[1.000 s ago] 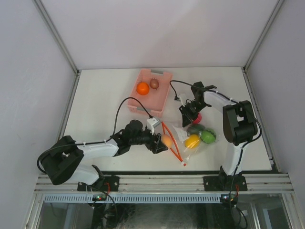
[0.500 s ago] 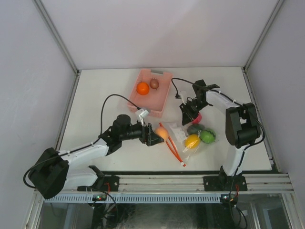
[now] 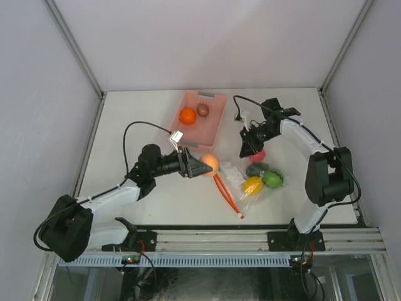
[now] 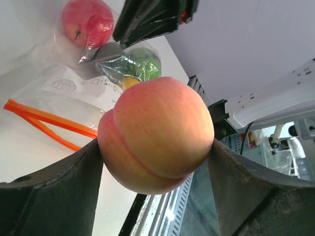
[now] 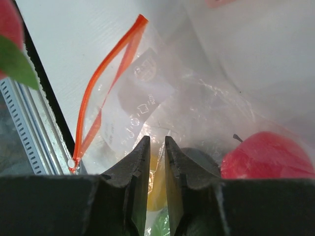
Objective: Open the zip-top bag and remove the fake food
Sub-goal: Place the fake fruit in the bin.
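From above, the left gripper (image 3: pixel 203 166) is holding a peach (image 3: pixel 211 163) between the pink basket (image 3: pixel 218 125) and the zip-top bag (image 3: pixel 237 174). The bag is lying on the table (image 3: pixel 138 125) with a yellow fruit (image 3: pixel 253 185), a green fruit (image 3: pixel 273 179) and a red fruit (image 3: pixel 259 155) inside, and the right gripper (image 3: pixel 249 147) is sitting at its far end. In the left wrist view, the peach is sitting wedged between widely spread fingers. In the right wrist view, the fingers are nearly meeting above the bag's clear film.
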Motion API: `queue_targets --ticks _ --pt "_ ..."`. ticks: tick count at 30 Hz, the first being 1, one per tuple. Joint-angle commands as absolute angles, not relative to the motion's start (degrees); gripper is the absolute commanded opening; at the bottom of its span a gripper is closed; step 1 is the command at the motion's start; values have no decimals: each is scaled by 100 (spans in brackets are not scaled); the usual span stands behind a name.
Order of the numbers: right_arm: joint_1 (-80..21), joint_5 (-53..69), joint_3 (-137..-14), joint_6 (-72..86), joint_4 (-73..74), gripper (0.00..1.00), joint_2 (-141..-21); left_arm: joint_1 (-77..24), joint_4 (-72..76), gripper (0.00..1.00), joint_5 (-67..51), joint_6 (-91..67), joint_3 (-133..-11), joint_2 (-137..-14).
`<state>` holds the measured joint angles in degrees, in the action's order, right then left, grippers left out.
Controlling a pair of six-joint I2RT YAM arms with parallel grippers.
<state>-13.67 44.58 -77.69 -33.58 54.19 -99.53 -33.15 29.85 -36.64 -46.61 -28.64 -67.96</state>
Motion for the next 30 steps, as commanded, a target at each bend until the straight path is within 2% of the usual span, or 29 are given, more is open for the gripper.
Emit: queue_targets --ticks 1,12,19,30 --pt "-1298 4913 -7751 -3555 5343 18 -9536 -3137 3648 9 -3886 -5271 -3242 -7035" --pt "-1165 5424 -7534 -3754 5198 18 -8998 -2814 4101 9 -3871 -5614 -3753 -7793" --pt "-1143 5508 -7486 -3809 5177 18 -8912 -2182 3965 8 -3788 -5556 -4199 -8355" --pt "-1145 5519 -7464 -3834 5177 19 -8948 -2131 1660 8 -2405 -3921 -5629 -9030"
